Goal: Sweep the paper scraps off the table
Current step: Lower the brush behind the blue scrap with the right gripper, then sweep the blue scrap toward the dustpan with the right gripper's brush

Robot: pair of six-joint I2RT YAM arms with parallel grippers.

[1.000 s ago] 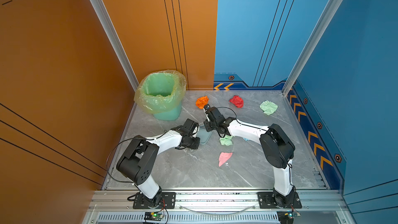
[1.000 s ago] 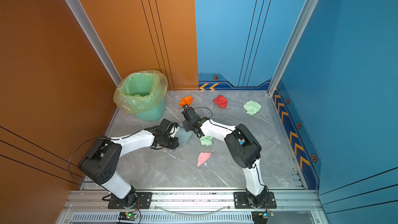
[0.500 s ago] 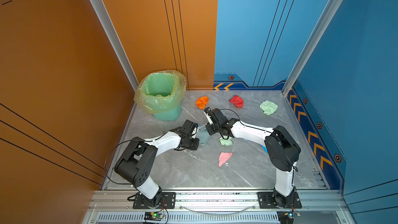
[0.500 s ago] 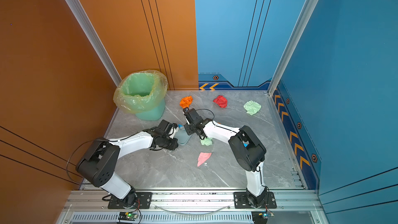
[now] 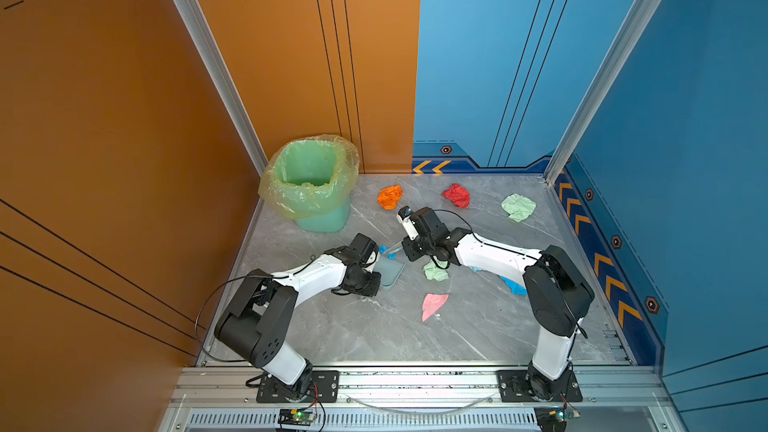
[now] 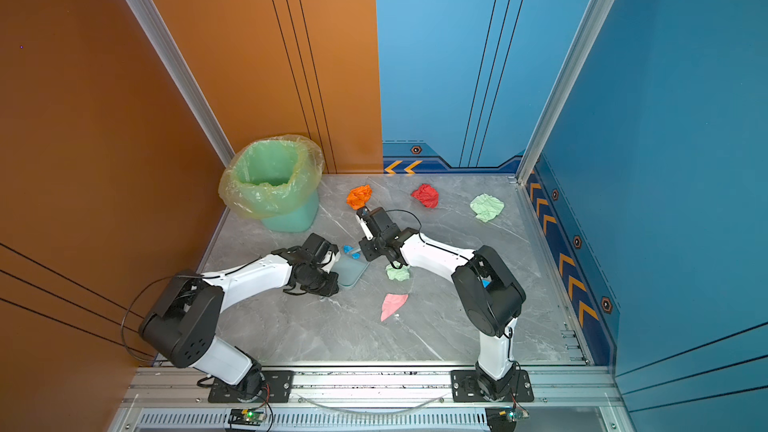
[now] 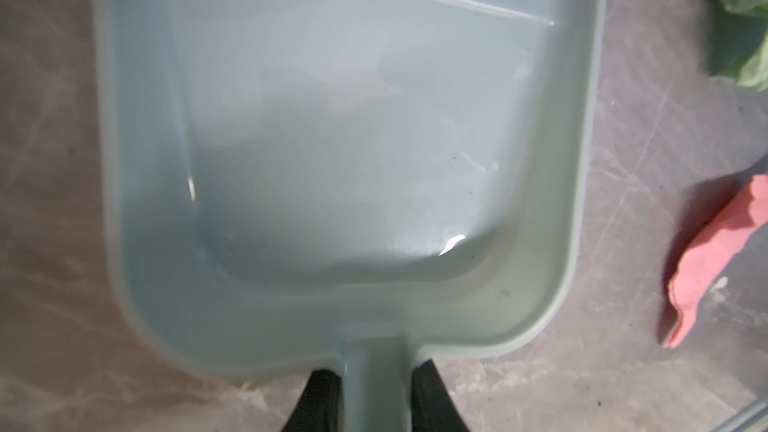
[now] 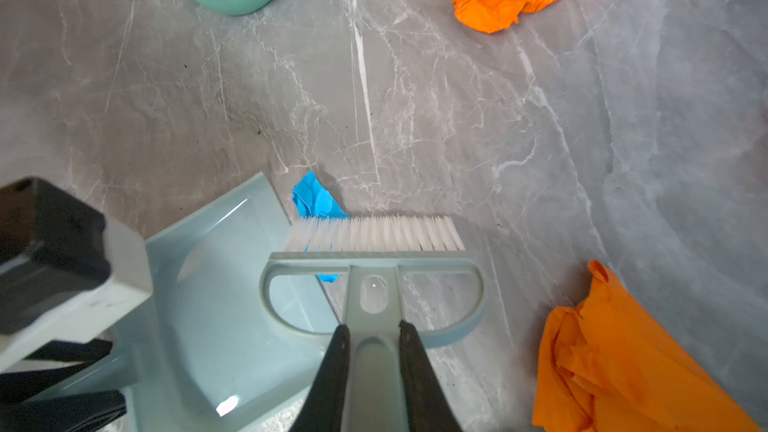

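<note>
Left gripper [image 7: 374,392] pinching dustpan [image 7: 332,139] handle; right gripper [image 8: 374,330] pinching brush [image 8: 374,234] handle. Dustpan interior bare. Blue scrap [image 8: 316,200] at dustpan lip, against bristles, not yet in. Orange, red, green, pink paper scraps [image 5: 456,195] loose on table [image 5: 374,334], beside and beyond dustpan. Judgement: early stage; nearly all left.

Roughly eight paper scraps [image 5: 456,195], one dustpan [image 5: 391,274], one brush [image 8: 374,235]

Top views bright, sharp, soft shadows. Left wrist view dim, blurry w/ glare on dustpan [image 7: 353,151].
</note>
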